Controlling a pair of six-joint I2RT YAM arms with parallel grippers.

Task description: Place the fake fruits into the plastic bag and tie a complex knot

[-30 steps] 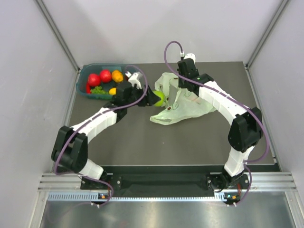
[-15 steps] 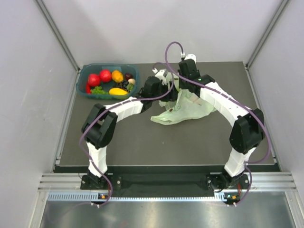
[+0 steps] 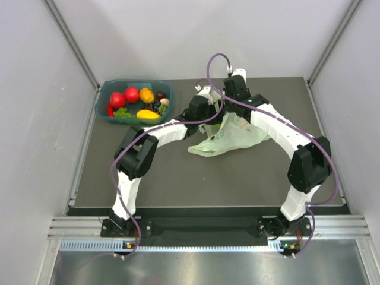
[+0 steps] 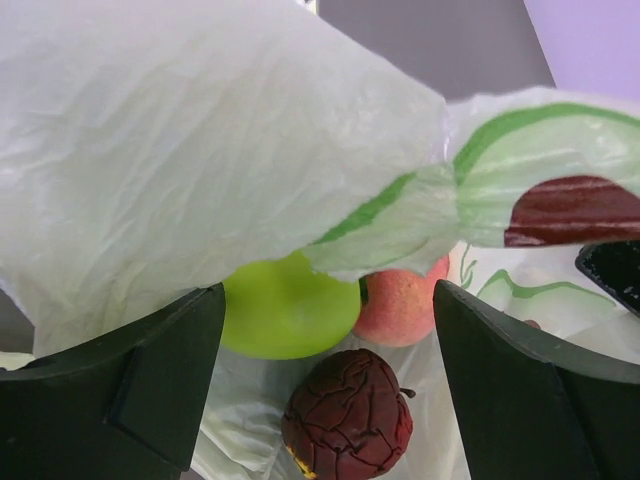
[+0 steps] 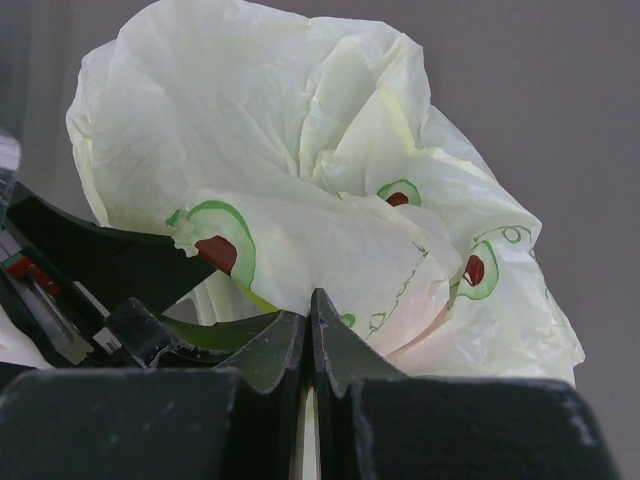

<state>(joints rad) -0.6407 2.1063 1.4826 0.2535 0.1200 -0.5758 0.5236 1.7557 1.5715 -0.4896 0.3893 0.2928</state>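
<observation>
Left gripper (image 4: 320, 400) jaws spread, glossy round green plastic apple (image 4: 285, 305) loose just beyond them; right gripper (image 5: 312, 325) jaws pinching crinkled pale-green plastic bag (image 5: 300, 130).

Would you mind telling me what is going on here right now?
The right gripper is shut on the edge of the plastic bag, holding its mouth up. The left gripper, open, reaches into it over a green apple, a peach and a dark wrinkled fruit inside. More fruits wait in the teal tub. No knot tied yet.

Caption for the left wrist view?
Open left hand at the bag mouth; green apple, peach and dark wrinkled fruit inside.
</observation>
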